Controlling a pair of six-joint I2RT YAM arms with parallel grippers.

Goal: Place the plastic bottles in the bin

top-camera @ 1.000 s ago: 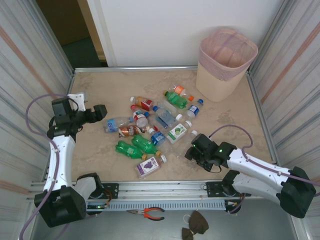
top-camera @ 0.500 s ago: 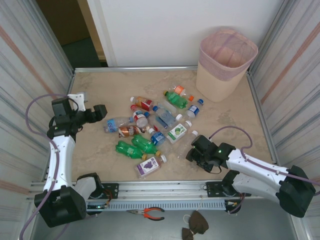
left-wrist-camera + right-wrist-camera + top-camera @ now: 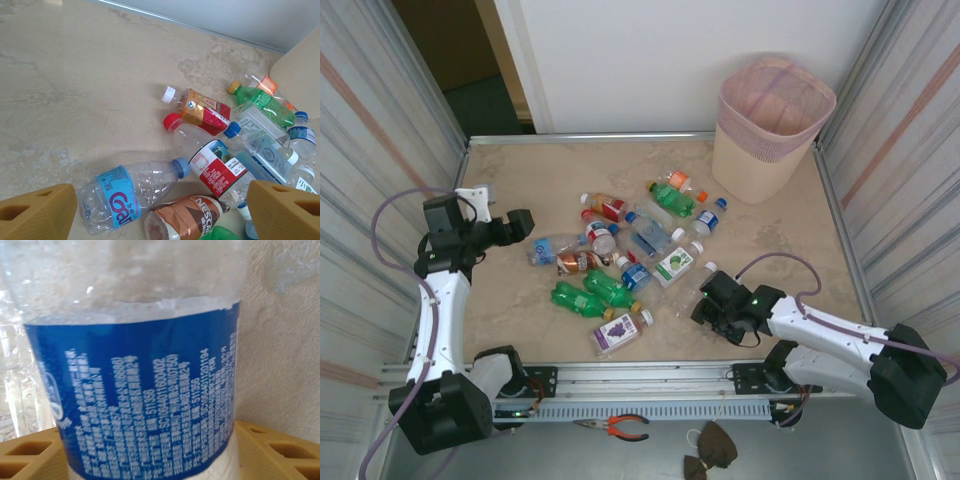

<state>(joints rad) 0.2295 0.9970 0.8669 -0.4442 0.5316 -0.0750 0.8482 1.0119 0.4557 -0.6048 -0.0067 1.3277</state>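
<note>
Several plastic bottles [image 3: 620,250] lie in a loose pile mid-table: green ones [image 3: 582,300], a purple-labelled one [image 3: 620,330], red and orange ones behind. The pink-beige bin [image 3: 770,130] stands at the back right, apart from the pile. My left gripper [image 3: 525,222] hangs open left of the pile, above a clear bottle with a light-blue label [image 3: 125,197] and a brown Nescafe bottle [image 3: 187,220]. My right gripper [image 3: 703,300] is low at the pile's right edge, open, its yellow fingers [image 3: 280,450] on either side of a clear, dark-blue-labelled bottle [image 3: 145,390].
Corrugated metal walls close in both sides. A metal rail [image 3: 650,375] runs along the near edge, with red-handled pliers [image 3: 618,427] below it. Bare tabletop [image 3: 520,180] lies left of and behind the pile.
My right gripper has lowered slightly over the clear bottle at the pile's edge. The left arm has not moved.
</note>
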